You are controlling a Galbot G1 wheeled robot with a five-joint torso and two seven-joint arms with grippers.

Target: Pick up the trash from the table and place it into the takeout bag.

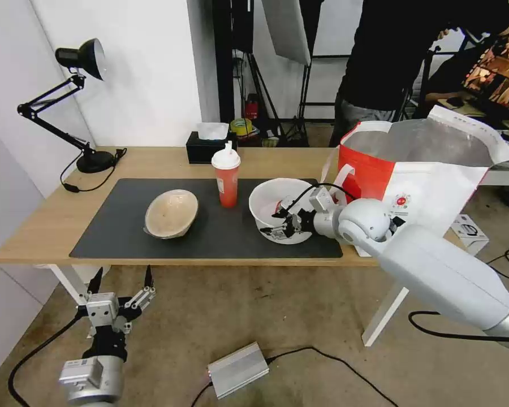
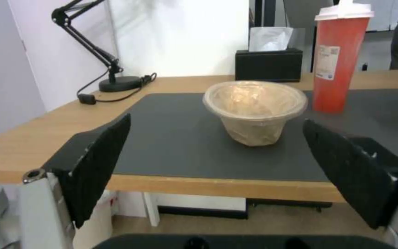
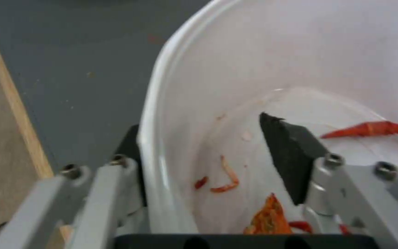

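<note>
The long light-wood surface (image 1: 51,226) carries a large dark grey rectangular mat (image 1: 119,232), and at its right end stands the tall white-and-red takeout bag (image 1: 435,186) with its silver foil lining open to the top. On the mat, nearest the bag, sits the large round white plastic bowl (image 1: 271,200); the right gripper (image 1: 278,221) straddles its near rim. The right wrist view adds what the head view cannot: one pad lies outside the bowl's wall (image 3: 171,103) and the other inside, jaws apart with a clear gap on the inner side, and red food scraps (image 3: 374,129) lie on the bowl's floor. Left of it stands the red drink cup with a white lid (image 1: 227,181), then the shallow beige bowl (image 1: 171,213), tilted on the mat. The left wrist view looks at that beige bowl between wide-apart jaws of the left gripper (image 1: 121,282), which is above the surface's height, just short of its front edge.
</note>
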